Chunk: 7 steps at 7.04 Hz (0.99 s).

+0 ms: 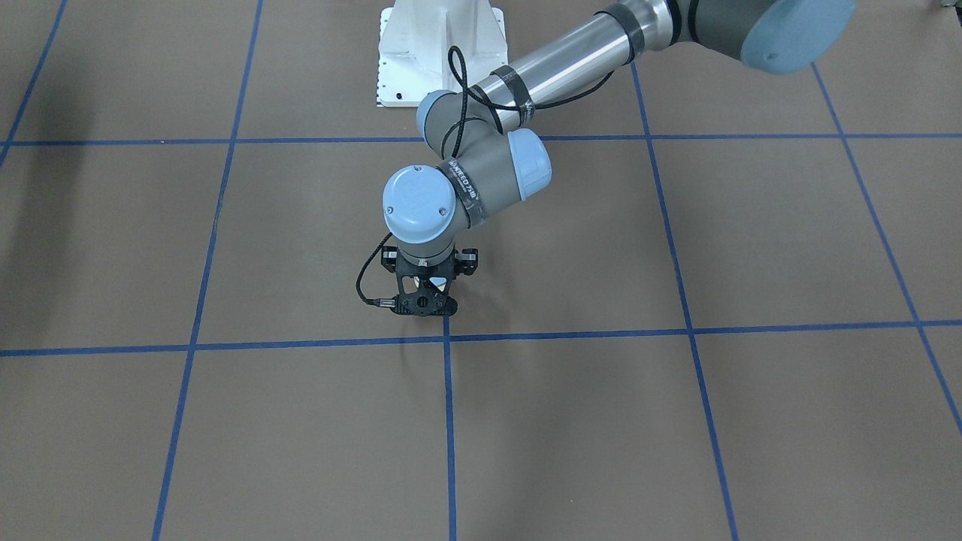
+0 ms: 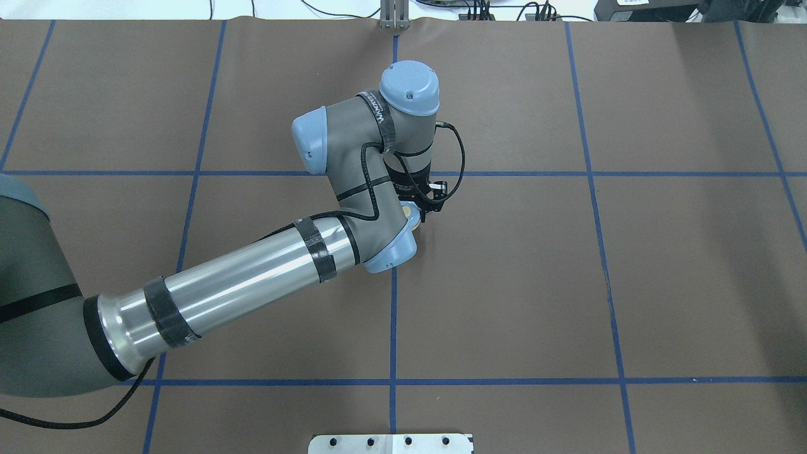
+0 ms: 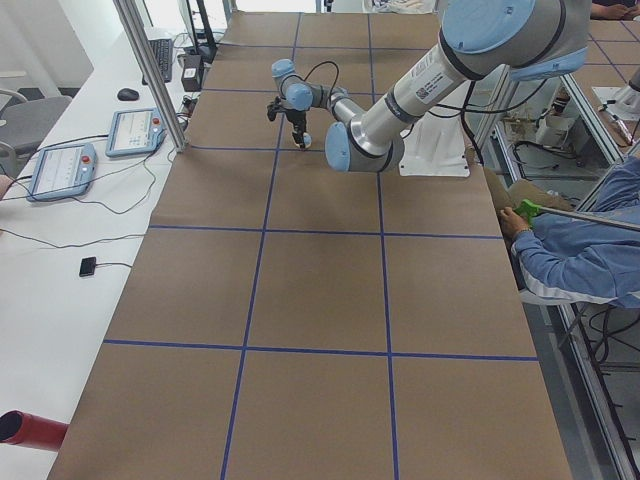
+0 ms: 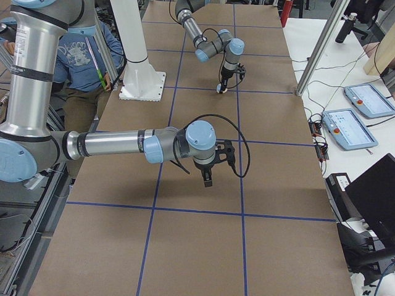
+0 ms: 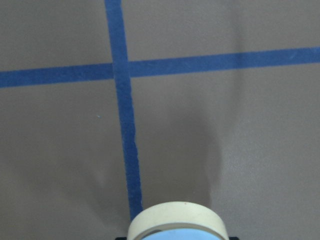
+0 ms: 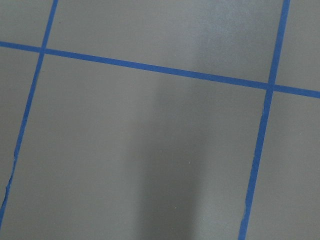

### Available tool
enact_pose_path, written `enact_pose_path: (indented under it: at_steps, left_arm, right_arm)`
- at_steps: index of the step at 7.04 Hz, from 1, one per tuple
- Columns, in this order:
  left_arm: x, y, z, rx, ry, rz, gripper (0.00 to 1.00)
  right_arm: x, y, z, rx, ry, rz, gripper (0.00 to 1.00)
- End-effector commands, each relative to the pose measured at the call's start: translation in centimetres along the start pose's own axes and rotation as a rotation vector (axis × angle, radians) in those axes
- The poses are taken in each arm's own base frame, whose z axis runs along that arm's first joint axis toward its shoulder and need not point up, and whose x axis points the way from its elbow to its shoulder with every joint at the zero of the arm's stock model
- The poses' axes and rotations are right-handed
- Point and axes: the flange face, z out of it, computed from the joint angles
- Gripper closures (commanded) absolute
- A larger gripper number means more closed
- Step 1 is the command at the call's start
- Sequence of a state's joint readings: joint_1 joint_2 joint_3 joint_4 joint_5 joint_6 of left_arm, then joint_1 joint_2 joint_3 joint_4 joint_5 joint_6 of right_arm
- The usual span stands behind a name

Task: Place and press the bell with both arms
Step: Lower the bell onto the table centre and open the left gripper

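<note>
The task is in its first half: the bell is not yet set free on the table, and nothing shows it being pressed.

The left gripper points straight down near the middle of the front-facing frame, just above a crossing of the blue tape lines. The bell sits in this gripper. In the left wrist view its cream ring and a sliver of blue dome fill the bottom edge of the frame, directly over the vertical tape line. The jaws look clamped on the bell, though the arm's own wrist hides most of the fingers in the overhead view. Whether the base ring touches the paper or hangs just above it cannot be told. The soft shadow ahead of the bell in the wrist view suggests it is very low.

The right gripper shows only in the exterior right view, in the lower middle of the frame, pointing down over another grid square and well apart from the bell. Whether its jaws are apart or together cannot be told. Its wrist camera sees only brown paper and tape.

What is left, by this reading: seat the bell, let it go, clear the left arm, then bring the right arm across to push the button on top.
</note>
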<state>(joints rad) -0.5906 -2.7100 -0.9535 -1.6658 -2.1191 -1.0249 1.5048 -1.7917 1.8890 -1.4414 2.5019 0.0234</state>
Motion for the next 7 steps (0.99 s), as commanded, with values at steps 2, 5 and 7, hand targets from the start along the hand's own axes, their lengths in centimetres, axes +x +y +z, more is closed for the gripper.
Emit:
enact_pose_path:
  at_steps: [2, 5, 7]
  left_arm:
    - [-1.08, -1.29, -0.45, 0.017, -0.012, -0.015, 1.00]
    - [-1.20, -1.33, -0.31, 0.016, -0.013, -0.019, 0.87]
    - [-1.24, -1.17, 0.01, 0.013, -0.014, -0.024, 0.72]
  right_arm:
    - [0.03, 0.01, 0.02, -0.001, 0.000, 0.002, 0.00]
    - [0.16, 0.05, 0.12, -0.003, 0.000, 0.006, 0.00]
    - [0.23, 0.07, 0.17, -0.004, 0.000, 0.007, 0.00]
